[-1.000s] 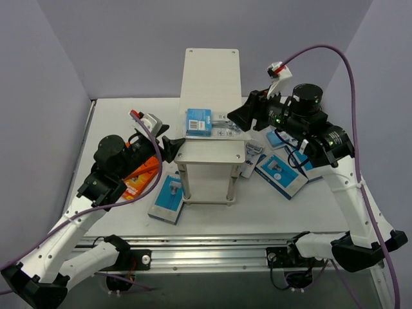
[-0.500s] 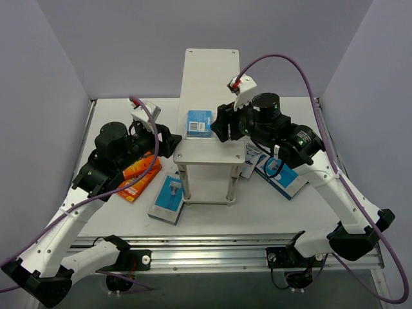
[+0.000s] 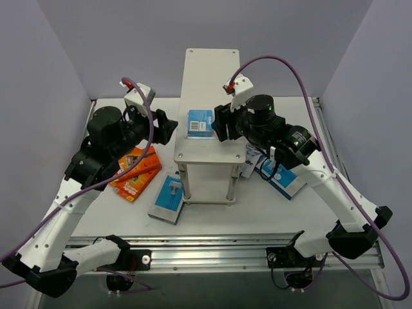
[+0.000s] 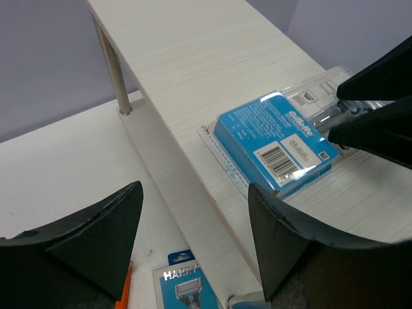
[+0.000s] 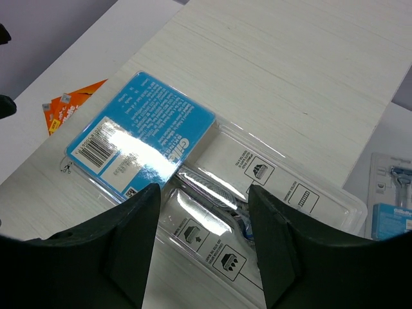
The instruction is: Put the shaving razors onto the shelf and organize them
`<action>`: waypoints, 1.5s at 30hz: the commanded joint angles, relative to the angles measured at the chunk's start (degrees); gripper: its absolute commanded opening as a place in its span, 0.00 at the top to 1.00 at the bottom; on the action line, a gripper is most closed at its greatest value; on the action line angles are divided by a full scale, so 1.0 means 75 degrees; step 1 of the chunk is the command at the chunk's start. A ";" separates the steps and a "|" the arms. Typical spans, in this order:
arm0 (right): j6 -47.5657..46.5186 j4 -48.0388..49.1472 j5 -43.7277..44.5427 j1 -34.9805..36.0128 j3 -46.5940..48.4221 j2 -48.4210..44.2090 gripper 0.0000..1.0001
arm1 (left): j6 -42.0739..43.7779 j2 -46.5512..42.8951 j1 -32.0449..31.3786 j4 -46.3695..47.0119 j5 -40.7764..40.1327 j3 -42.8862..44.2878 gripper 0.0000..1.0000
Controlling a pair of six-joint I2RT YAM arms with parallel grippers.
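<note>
Left gripper [image 3: 168,127] wide open, empty, at 9 o'clock of shelf [image 3: 209,77], right gripper [image 3: 219,123] half-spread over pack [image 3: 199,122] on top, at its 3 o'clock, grip unclear

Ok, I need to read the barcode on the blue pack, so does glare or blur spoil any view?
Right wrist view: a white glare patch covers the middle of the blue pack, though the barcode beside it is clear. Left wrist view: barcode sharp, faint sheen only. Top view: pack too small to read.

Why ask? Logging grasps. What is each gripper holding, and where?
Left gripper: nothing. Right gripper straddles the clear end of the blister pack; grip cannot be told.
</note>
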 commanded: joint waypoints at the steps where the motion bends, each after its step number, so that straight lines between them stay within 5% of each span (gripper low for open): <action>1: -0.0245 -0.0346 0.0300 0.0015 0.0233 0.0060 0.47 | 0.0006 0.0264 0.0041 -0.0043 0.0115 0.0730 0.25; 14: 0.0036 -0.0299 0.0545 0.0015 0.0608 -0.0514 0.37 | -0.0580 0.1483 -0.0005 -0.0183 0.1192 0.2208 0.25; 25: 0.1148 -0.0053 0.1435 -0.0044 -0.0632 -0.1896 0.37 | 0.0439 0.2128 -0.0544 -0.1074 0.1721 0.3029 0.26; 34: 0.1829 -0.0018 0.2127 -0.0149 -0.1489 -0.2764 0.29 | 0.1271 0.2749 -0.1622 -0.1941 0.0596 0.3755 0.26; 45: 0.1923 -0.0077 0.2397 -0.0208 -0.2016 -0.3397 0.24 | 0.1588 0.3288 -0.1974 -0.2153 -0.0598 0.3803 0.27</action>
